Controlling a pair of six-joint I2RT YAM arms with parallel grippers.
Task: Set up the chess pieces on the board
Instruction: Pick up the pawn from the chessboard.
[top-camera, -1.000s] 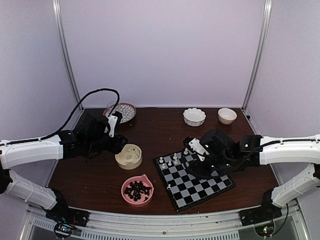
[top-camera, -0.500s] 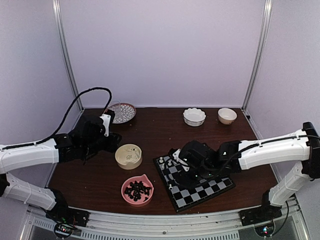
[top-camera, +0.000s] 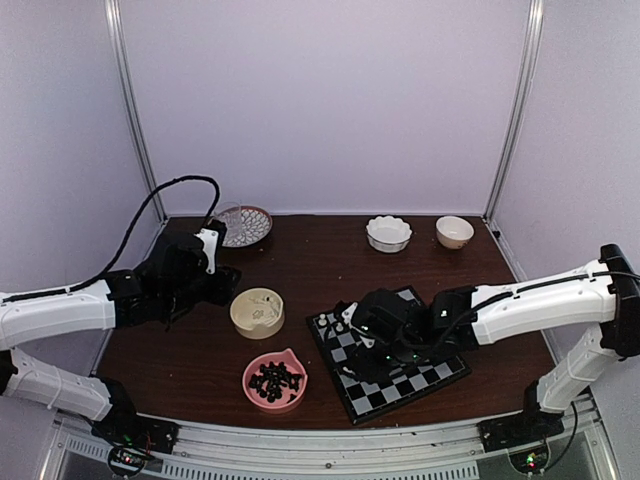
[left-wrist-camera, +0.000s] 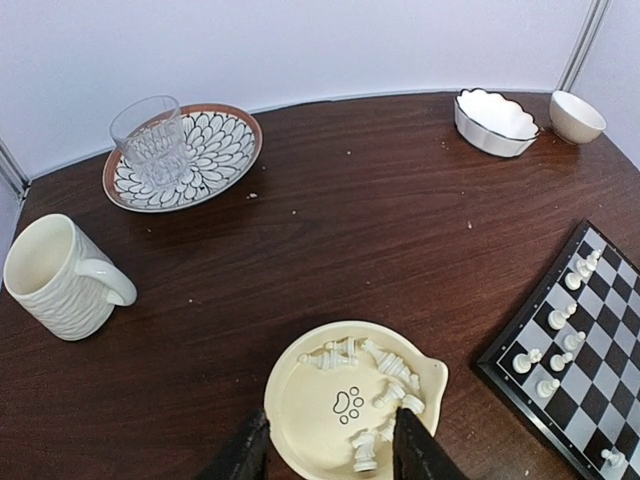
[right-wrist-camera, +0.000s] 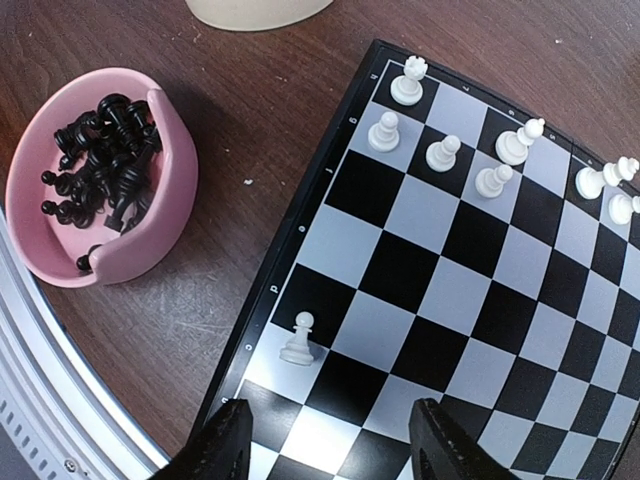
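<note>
The board (top-camera: 412, 386) lies right of centre, its near-left part under my right gripper (top-camera: 362, 350). In the right wrist view the board (right-wrist-camera: 450, 300) carries several white chess pieces (right-wrist-camera: 443, 152) along its far edge and one lone white pawn (right-wrist-camera: 298, 338) near the left border. My right gripper (right-wrist-camera: 335, 445) hangs open above the near-left squares, the pawn just ahead of its left finger. My left gripper (left-wrist-camera: 330, 455) is open over the near rim of a cream bowl (left-wrist-camera: 300, 420) holding several white chess pieces (left-wrist-camera: 390, 365) lying down.
A pink bowl (right-wrist-camera: 165, 215) of black pieces (right-wrist-camera: 105, 150) sits left of the board, close to the table's front rail (right-wrist-camera: 40, 400). At the back left stands a glass (left-wrist-camera: 150, 150) on a patterned plate (left-wrist-camera: 225, 150), with a white mug further left and nearer. Two white bowls (left-wrist-camera: 495, 120) sit back right.
My right arm has swung left and nearer across the board to its near-left corner. My left arm has drawn back slightly to the left. Neither gripper's jaws have changed.
</note>
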